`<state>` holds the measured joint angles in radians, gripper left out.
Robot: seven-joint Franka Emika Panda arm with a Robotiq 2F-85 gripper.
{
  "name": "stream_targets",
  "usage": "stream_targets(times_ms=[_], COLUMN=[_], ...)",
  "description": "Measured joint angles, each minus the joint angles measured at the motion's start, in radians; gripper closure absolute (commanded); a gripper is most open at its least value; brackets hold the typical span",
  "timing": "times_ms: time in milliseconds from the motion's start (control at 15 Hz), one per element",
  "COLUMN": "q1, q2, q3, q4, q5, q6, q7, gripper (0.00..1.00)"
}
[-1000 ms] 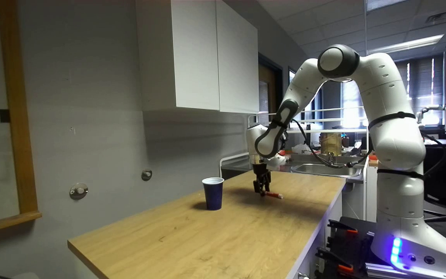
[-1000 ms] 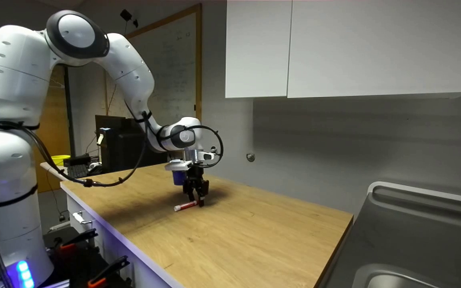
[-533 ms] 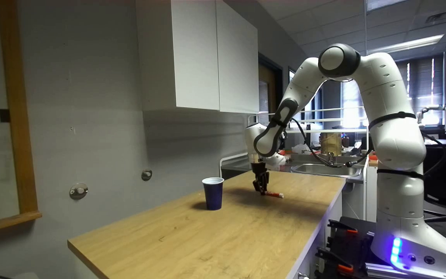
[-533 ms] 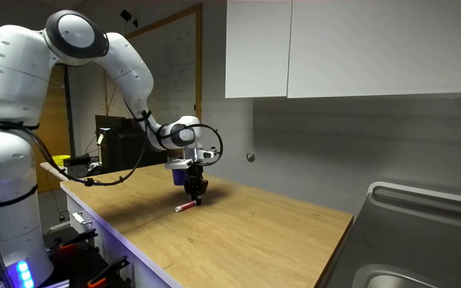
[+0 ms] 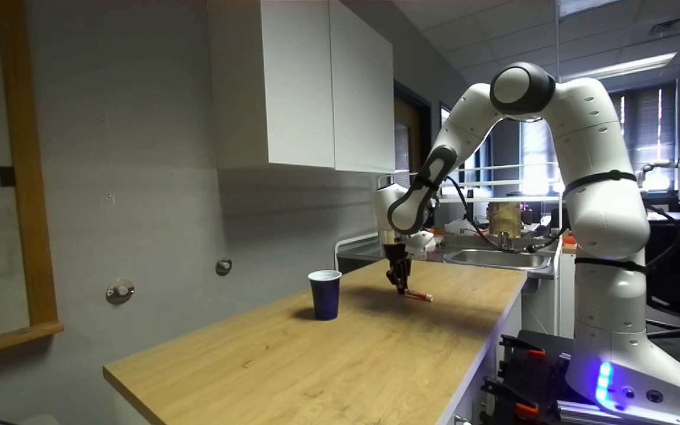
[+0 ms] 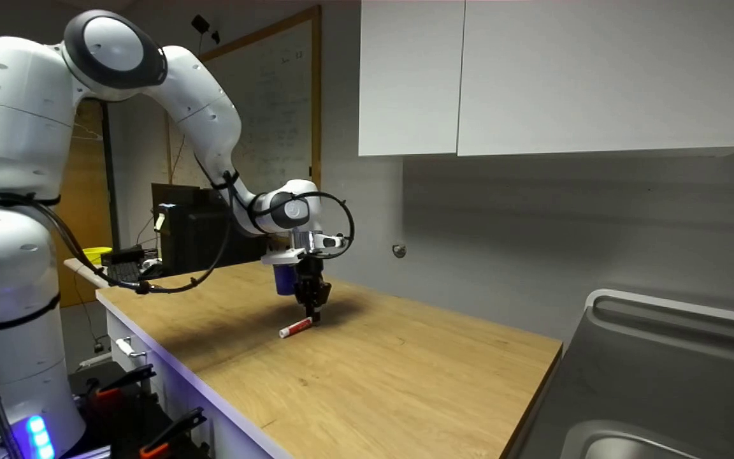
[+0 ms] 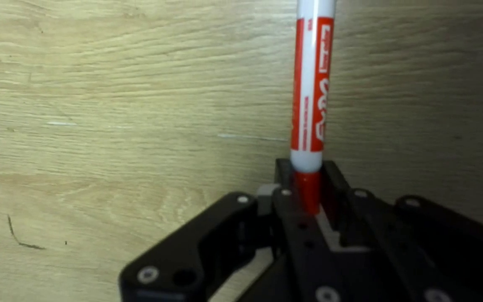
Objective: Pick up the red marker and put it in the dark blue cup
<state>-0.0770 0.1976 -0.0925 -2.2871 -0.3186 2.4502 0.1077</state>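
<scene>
The red marker (image 5: 419, 295), red and white with a red cap, shows in both exterior views (image 6: 295, 327) and in the wrist view (image 7: 310, 84). My gripper (image 7: 307, 167) is shut on its capped end, one finger on each side. In both exterior views the gripper (image 5: 402, 290) points down just above the table. The marker slants slightly, its white free end low at the tabletop; I cannot tell if that end touches. The dark blue cup (image 5: 325, 298) stands upright on the table, apart from the gripper. It is partly hidden behind the gripper in an exterior view (image 6: 285, 280).
The wooden table (image 5: 293, 366) lies under the gripper. White cabinets (image 5: 298, 88) hang on the wall above it. A sink (image 5: 496, 257) and a metal counter (image 6: 654, 382) adjoin the table. Black clamps (image 6: 172, 430) sit by the robot base.
My gripper's fingers have closed on the marker's cap. The gripper has then risen slightly, lifting the capped end a little. The cup has not moved.
</scene>
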Motion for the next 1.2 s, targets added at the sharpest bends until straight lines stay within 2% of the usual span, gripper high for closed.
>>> stream_targets(times_ms=[333,533,867,1200], q1=[0.03,0.049,0.106,0.194], q2=[-0.17,-0.301,-0.467,-0.515], q3=[0.008,0.038,0.144,0.261], q4=[-0.076,-0.119,-0.143,-0.109], q5=[0.0,0.0,0.04,0.116], q6=[-0.027,-0.068,-0.081,-0.065], q7=[0.006,0.027,0.063,0.09], gripper=[0.91,0.91,0.91,0.91])
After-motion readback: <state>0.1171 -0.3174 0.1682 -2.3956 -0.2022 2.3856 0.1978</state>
